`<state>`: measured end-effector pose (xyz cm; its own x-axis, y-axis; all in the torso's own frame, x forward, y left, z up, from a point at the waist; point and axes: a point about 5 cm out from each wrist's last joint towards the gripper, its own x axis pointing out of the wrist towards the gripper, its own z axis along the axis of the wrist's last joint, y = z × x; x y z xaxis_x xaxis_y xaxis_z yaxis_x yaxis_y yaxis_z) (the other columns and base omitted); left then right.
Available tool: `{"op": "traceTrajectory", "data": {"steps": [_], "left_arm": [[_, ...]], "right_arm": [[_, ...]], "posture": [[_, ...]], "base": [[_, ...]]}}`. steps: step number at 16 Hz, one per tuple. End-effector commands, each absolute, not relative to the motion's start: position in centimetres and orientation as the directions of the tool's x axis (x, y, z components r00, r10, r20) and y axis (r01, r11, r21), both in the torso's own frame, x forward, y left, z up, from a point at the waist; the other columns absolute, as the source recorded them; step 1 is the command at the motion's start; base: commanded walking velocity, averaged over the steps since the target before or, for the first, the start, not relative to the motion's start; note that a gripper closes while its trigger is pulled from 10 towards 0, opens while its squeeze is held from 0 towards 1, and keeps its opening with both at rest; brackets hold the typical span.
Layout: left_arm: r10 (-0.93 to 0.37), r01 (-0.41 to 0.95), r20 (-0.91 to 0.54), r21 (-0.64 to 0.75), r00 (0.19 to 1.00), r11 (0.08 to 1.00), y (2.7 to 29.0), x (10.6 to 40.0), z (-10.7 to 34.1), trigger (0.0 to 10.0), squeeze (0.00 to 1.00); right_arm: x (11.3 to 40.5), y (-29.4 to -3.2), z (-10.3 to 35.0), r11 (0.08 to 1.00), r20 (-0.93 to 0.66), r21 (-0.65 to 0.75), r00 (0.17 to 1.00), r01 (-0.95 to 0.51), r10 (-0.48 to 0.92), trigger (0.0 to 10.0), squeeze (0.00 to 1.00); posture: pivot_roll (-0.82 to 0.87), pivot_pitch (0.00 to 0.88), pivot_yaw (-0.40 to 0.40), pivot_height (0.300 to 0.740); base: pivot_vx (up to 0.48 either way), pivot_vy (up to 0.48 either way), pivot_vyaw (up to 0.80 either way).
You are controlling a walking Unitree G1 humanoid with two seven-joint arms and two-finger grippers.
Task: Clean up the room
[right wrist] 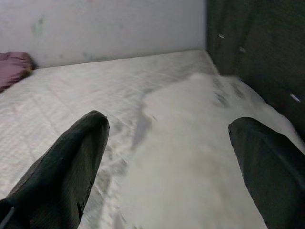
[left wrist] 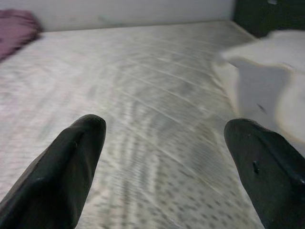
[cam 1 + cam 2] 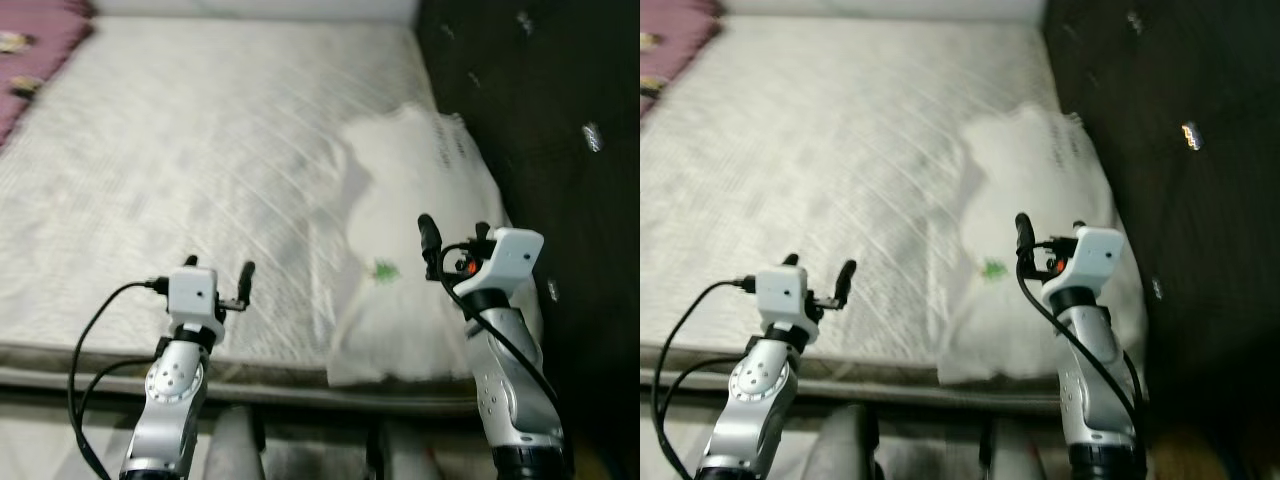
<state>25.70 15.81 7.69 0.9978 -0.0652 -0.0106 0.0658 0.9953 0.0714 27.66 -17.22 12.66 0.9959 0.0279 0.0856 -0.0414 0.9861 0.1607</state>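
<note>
Black-fingered, the right gripper (image 3: 455, 238) hovers with fingers spread wide and empty above the rumpled white pillow (image 3: 420, 230), which lies beside the dark headboard (image 3: 560, 120). The left gripper (image 3: 218, 275), equally spread and empty, hovers over the white quilted mattress (image 3: 180, 170) beyond it.

The mattress (image 3: 180, 150) is matt quilted cloth, stitched in diagonal lines. The white pillow (image 3: 420, 200) is soft, smooth cloth; the headboard (image 3: 540, 120) looks dark and tufted.

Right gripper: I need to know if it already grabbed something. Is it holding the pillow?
No: the right gripper has its fingers spread wide apart above the white pillow, with nothing between them.
</note>
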Motion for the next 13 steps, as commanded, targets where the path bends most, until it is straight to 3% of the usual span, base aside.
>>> {"op": "traceTrajectory", "data": {"steps": [1,5,9,13], "left_arm": [[-0.024,0.026,-0.029,0.080,0.999,0.996,16.3,25.6,7.5,10.0,0.00],[-0.030,0.034,-0.048,0.089,0.998,0.995,15.4,25.4,7.1,10.0,0.00],[0.018,-0.015,-0.026,0.112,1.000,0.994,16.4,26.3,7.6,10.0,0.00],[-0.030,0.032,-0.019,0.107,0.999,0.994,15.8,26.9,8.1,10.0,0.00]], "right_arm": [[27.4,-17.4,11.7,0.987,0.044,0.160,0.999,-0.023,0.016,10.0,0.00],[27.1,-17.2,11.3,0.988,0.032,0.154,1.000,-0.004,-0.001,10.0,0.00],[27.3,-17.8,11.0,0.992,0.016,0.128,1.000,0.019,-0.021,10.0,0.00],[27.8,-17.6,10.2,0.992,-0.023,0.124,1.000,0.014,-0.012,10.0,0.00]], "posture": [[-0.01,0.000,-0.010,0.738],[-0.02,0.000,-0.003,0.740],[-0.04,0.005,0.010,0.740],[-0.03,0.017,0.008,0.740]], "base": [[0.000,0.000,0.00],[0.000,0.000,0.00],[0.000,0.000,0.00],[0.000,0.000,0.00]]}}
